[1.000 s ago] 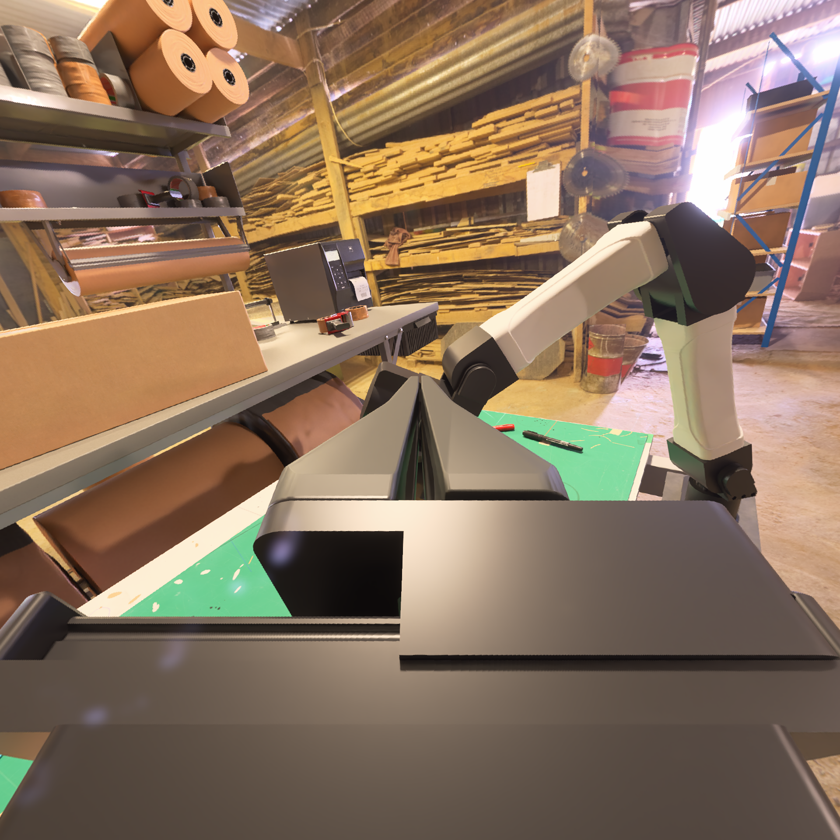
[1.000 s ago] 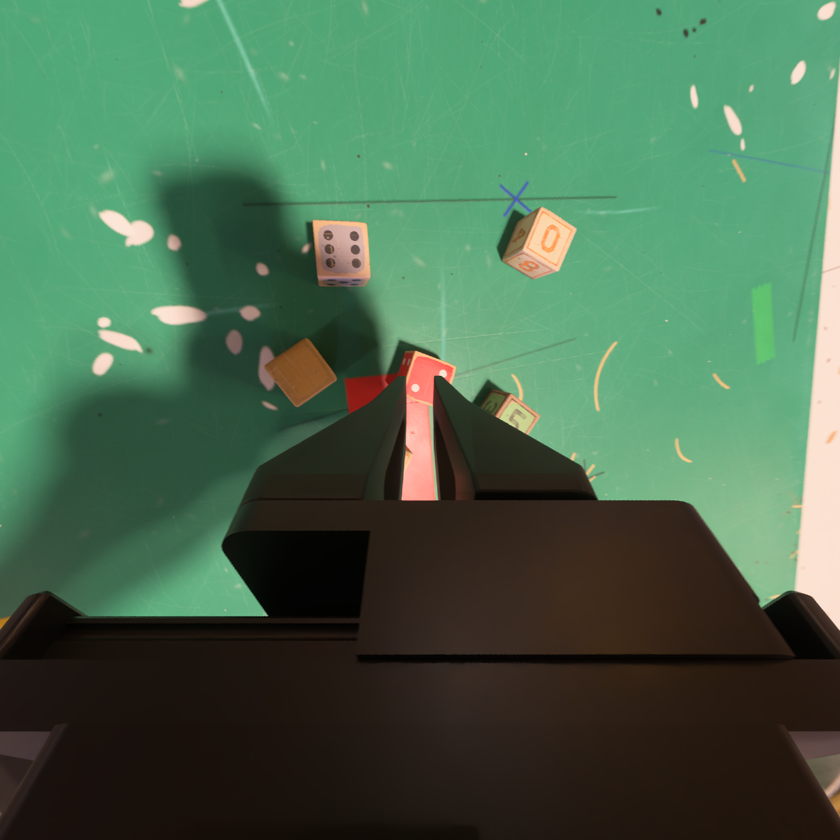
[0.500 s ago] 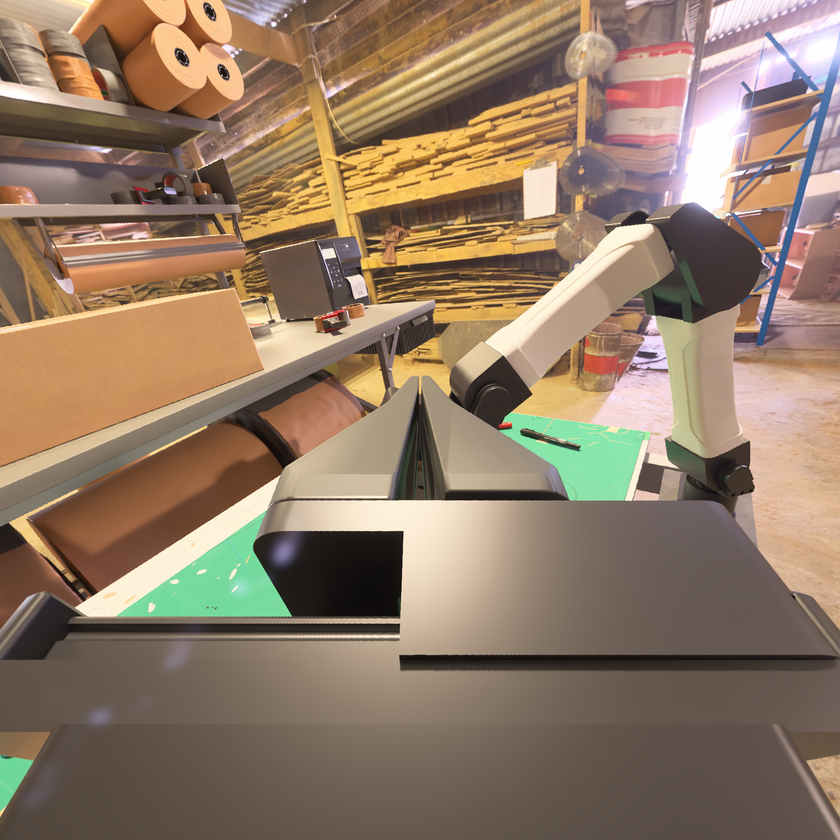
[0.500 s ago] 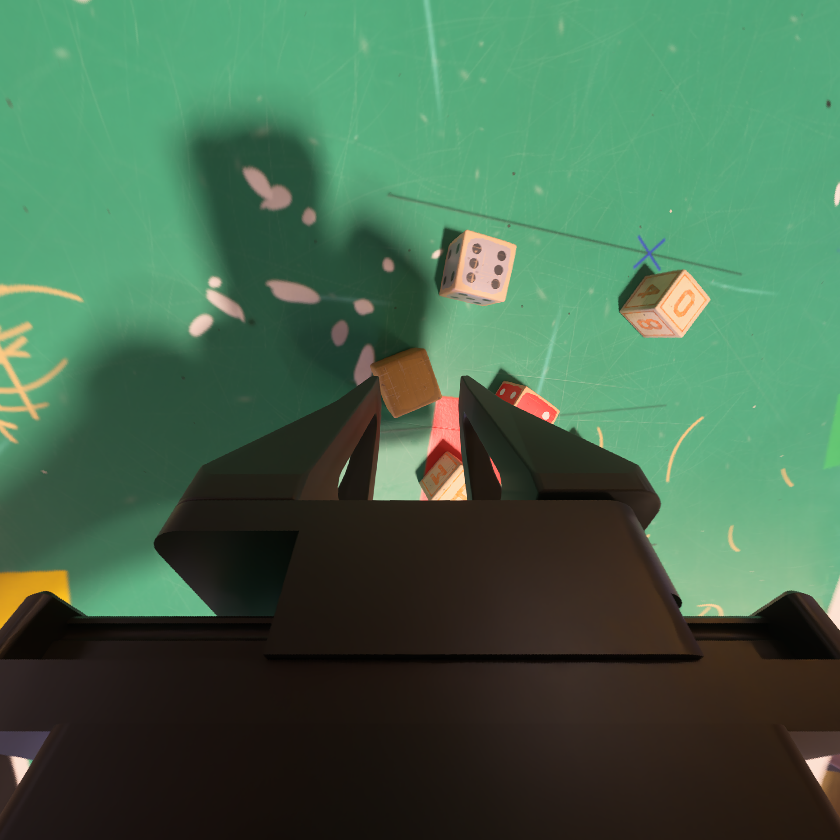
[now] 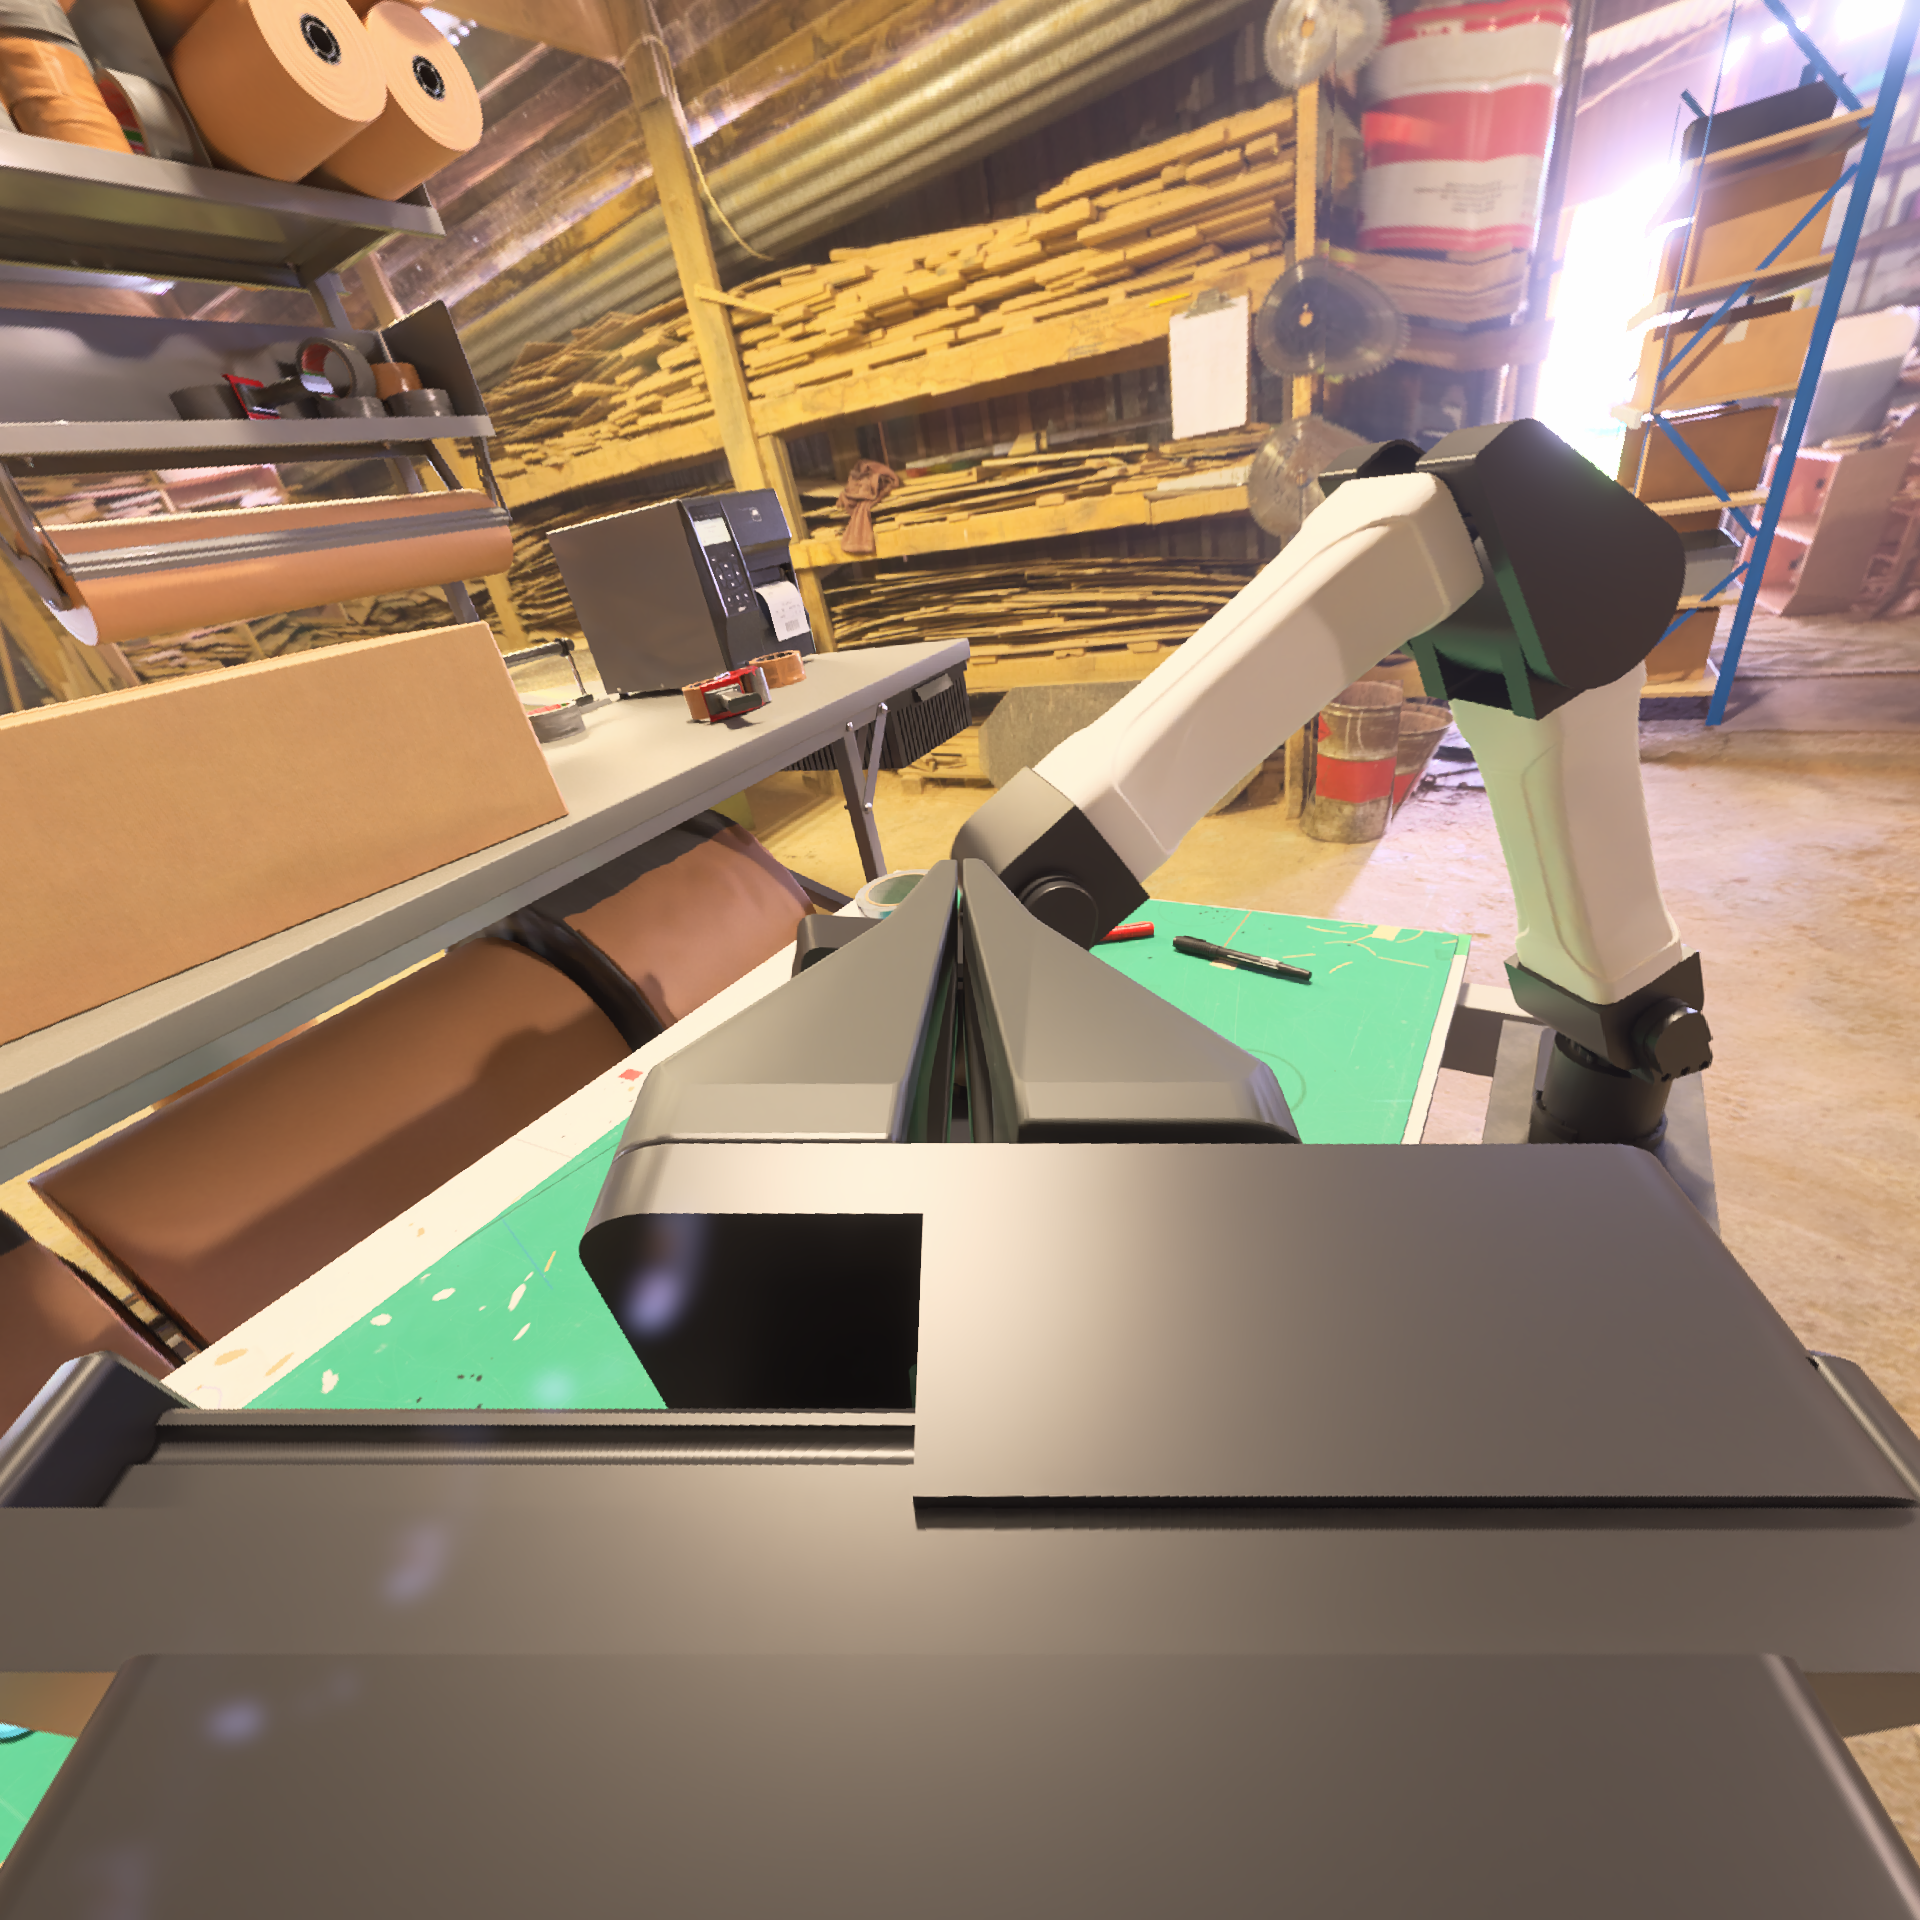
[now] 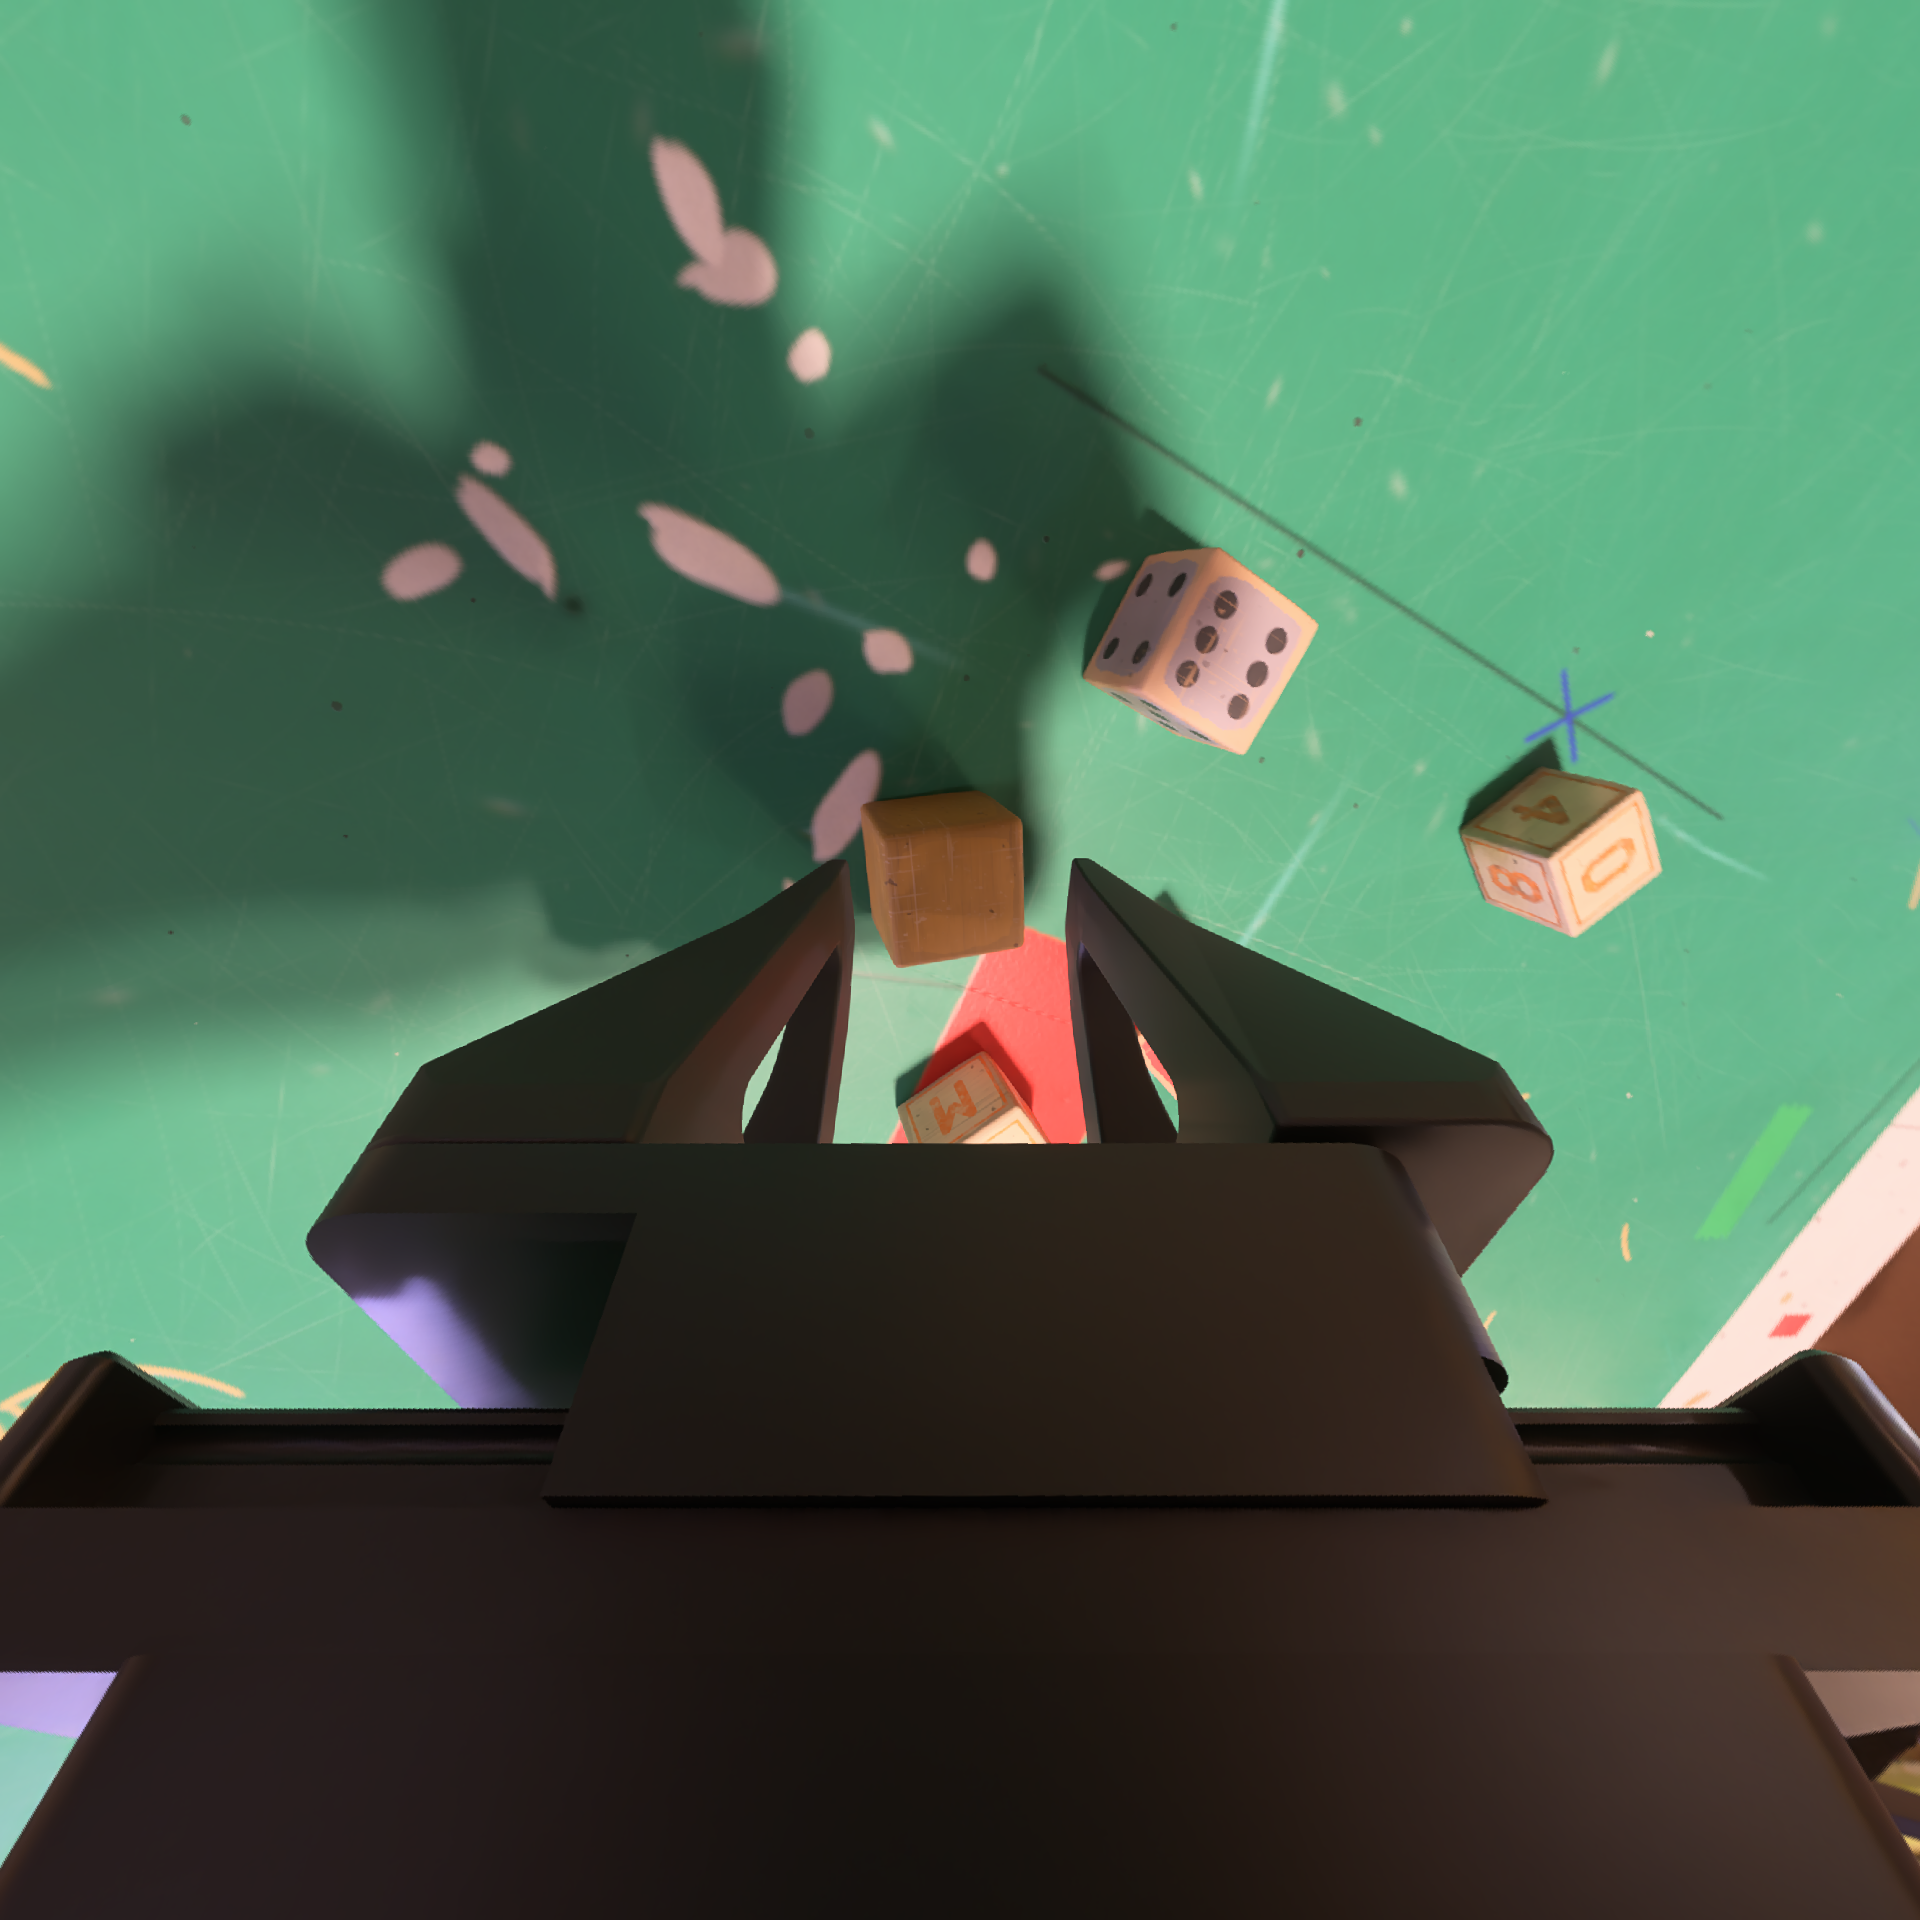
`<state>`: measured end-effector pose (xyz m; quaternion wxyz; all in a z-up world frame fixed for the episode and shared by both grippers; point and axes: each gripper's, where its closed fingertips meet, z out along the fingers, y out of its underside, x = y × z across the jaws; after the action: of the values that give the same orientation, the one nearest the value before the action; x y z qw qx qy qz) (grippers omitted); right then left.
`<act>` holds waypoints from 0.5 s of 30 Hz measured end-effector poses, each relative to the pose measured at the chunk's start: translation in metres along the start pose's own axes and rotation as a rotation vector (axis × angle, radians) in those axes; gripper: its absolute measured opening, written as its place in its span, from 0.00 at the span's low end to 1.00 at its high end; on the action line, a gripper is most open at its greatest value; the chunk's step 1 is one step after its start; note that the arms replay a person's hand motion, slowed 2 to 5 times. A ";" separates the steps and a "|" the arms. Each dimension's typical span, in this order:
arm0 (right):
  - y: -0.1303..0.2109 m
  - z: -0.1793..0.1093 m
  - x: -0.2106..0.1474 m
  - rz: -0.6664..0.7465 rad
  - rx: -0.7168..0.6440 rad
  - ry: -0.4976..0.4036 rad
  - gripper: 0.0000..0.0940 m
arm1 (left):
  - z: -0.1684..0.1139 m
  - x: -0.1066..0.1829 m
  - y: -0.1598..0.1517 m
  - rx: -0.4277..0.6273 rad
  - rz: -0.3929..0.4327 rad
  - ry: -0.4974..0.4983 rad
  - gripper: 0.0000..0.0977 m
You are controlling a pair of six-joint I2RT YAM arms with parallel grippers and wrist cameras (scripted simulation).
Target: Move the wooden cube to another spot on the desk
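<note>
Wooden cube point(image 6: 943, 876): 1, between parted right gripper point(image 6: 961, 873) fingers.

- A white die point(image 6: 1200, 649) and a numbered block point(image 6: 1558, 852) lie apart on a scratched green cutting mat point(image 6: 312, 935).
- A black marker point(image 5: 1242, 958) rests on the mat's far end.
- A lettered block point(image 6: 961, 1107) sits on a red patch point(image 6: 1023, 997).

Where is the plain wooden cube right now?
In the right wrist view, the wooden cube sits on the green mat between the open right gripper's fingertips, untouched.
</note>
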<state>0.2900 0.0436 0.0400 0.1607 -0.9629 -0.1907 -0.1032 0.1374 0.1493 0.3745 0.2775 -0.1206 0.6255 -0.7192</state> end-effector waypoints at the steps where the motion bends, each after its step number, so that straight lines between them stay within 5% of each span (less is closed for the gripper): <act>1: 0.000 0.001 -0.001 -0.004 -0.005 -0.017 0.37 | 0.001 0.001 0.001 -0.005 0.003 0.002 0.01; 15: 0.019 0.024 0.000 -0.025 -0.144 -0.104 0.33 | 0.009 -0.003 0.012 -0.055 0.034 -0.019 0.01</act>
<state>0.3012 0.0356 0.0125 0.0796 -0.9735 -0.2030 -0.0684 0.1474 0.1425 0.3656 0.2923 -0.1244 0.6443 -0.6957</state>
